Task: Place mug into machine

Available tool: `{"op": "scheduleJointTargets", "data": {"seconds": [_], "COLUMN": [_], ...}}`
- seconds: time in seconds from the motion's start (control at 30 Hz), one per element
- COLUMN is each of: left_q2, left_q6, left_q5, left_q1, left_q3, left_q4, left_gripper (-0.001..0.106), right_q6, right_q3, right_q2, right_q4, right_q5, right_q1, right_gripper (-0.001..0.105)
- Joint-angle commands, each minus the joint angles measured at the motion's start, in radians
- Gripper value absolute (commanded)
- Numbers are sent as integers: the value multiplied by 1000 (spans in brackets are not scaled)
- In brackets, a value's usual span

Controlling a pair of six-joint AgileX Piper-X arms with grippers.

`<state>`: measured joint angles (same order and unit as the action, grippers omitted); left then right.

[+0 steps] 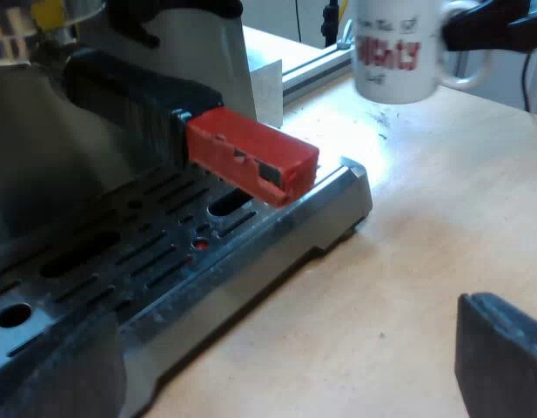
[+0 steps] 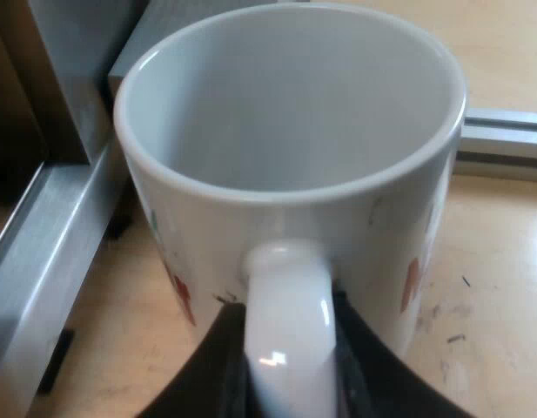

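Observation:
A white mug with red lettering is held by its handle in the right gripper, beyond the corner of the machine's drip tray. In the right wrist view the mug is upright and empty, and my right gripper is shut on its handle, with black fingers on both sides. I cannot tell if the mug touches the table. My left gripper is open low at the drip tray's edge, with nothing between its fingers.
The holder's dark handle with its red end is locked into the espresso machine and juts over the slotted drip tray. The machine's metal side stands close to the mug. An aluminium rail runs along the wooden table.

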<state>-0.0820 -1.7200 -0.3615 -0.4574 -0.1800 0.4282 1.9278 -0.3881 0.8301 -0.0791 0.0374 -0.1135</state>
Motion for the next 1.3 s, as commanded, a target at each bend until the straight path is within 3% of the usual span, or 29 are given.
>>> {"op": "scheduleJointTargets", "data": {"seconds": [0.03, 0.23, 0.33, 0.5, 0.6, 0.7, 0.8, 0.87, 1.3], "left_q2": [1, 1, 1, 0, 0, 0, 0, 0, 0], "left_q6": [-2, -2, -2, -2, -2, -2, -2, -2, -2], "left_q5": [55, 99, 99, 105, 105, 107, 169, 203, 198], "left_q1": [-5, -5, -5, -5, -5, -5, -5, -5, -5], "left_q3": [1, 56, 105, 183, 195, 195, 195, 195, 195], "left_q4": [-27, -110, -199, -328, -336, -347, -355, -360, -361], "left_gripper": [78, 78, 78, 78, 78, 78, 78, 78, 78], "right_q6": [34, 13, -66, -97, -134, -146, -160, -160, -160], "right_q3": [-6, -8, -9, -9, -9, -9, -9, -9, -71], "right_q2": [-146, -323, -350, -335, -312, -255, -164, -92, 359], "right_q4": [156, 348, 366, 352, 308, 237, 143, 62, -435], "right_q5": [20, 15, -54, -172, -275, -377, -446, -454, -459], "right_q1": [-35, -197, -311, -523, -636, -746, -818, -843, -846], "right_gripper": [0, 0, 0, 0, 0, 0, 0, 0, 0]}}
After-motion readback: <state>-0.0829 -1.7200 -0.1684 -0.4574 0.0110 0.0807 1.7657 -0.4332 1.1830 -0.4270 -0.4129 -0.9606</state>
